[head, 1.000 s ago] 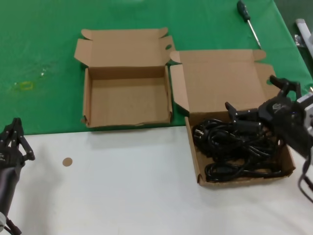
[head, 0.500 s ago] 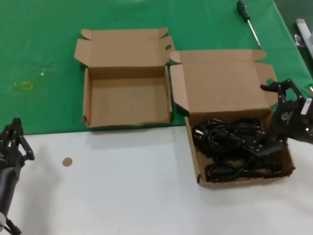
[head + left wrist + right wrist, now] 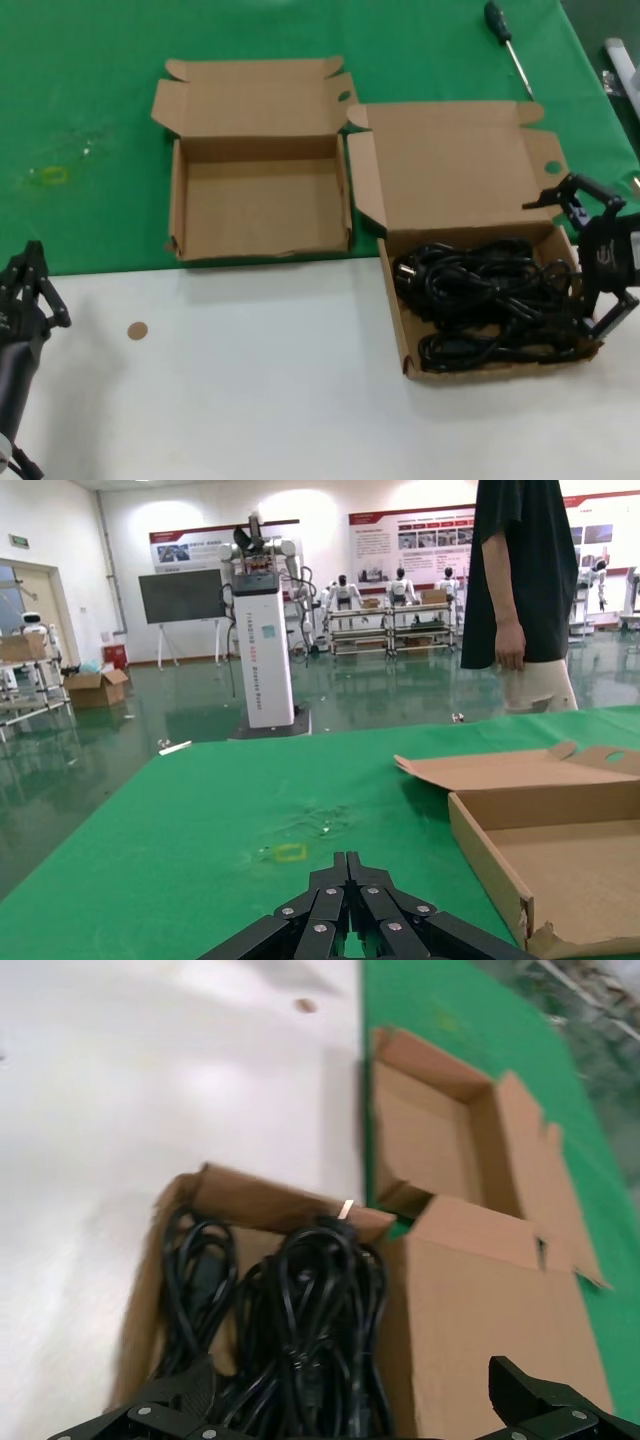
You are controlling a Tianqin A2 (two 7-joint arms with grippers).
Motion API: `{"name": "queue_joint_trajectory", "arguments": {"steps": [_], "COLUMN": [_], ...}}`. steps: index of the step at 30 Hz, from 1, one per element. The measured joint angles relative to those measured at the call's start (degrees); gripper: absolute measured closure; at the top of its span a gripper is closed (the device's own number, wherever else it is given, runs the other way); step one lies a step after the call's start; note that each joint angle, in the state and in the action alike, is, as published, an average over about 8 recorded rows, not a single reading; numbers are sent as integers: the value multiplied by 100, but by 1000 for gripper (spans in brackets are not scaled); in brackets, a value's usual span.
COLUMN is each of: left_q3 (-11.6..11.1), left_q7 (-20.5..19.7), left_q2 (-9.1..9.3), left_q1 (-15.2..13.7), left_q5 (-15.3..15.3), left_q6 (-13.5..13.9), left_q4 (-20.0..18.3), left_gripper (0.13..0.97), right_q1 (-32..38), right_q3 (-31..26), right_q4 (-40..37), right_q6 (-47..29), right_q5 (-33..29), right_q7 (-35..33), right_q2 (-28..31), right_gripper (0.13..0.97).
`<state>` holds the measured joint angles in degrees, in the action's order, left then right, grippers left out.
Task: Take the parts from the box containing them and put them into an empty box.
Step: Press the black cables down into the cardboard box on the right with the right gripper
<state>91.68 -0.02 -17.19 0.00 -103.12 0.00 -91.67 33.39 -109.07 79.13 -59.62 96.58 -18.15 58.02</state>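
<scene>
the right gripper (image 3: 592,256) sits at the right edge of the head view, over the right rim of the big box (image 3: 452,168), its fingers spread wide with nothing between them. the cords (image 3: 487,298) lie tangled in that box's tray at lower right, while the small box (image 3: 258,190) stands bare at upper centre-left on the green cloth (image 3: 80,120), just beside the big box. the left gripper (image 3: 28,290) waits at the lower left, fingers pressed together.
</scene>
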Motion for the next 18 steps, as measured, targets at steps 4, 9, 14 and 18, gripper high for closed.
{"name": "queue_joint_trajectory", "arguments": {"steps": [4,9,14,18], "left_q3": [0,0,0,0], "left_q7": [0,0,0,0], "left_q2": [0,0,0,0], "left_q1": [0,0,0,0], "left_q5": [0,0,0,0], "left_q6": [0,0,0,0], "left_q4": [0,0,0,0], "left_gripper": [945,945,945,945], "right_q1": [264,357,371,433], "right_q3": [-153,-267,-324,-353], "right_q4": [-95,-195,-358,-517], "right_q6": [-278,-331,-259,-200], "right_q5": [-236,-453,-593,-684], "right_q7": [-218,-351,-479,-594], "right_q2": [-92,-265,-464,-612], "right_gripper": [129,135,149,176]}}
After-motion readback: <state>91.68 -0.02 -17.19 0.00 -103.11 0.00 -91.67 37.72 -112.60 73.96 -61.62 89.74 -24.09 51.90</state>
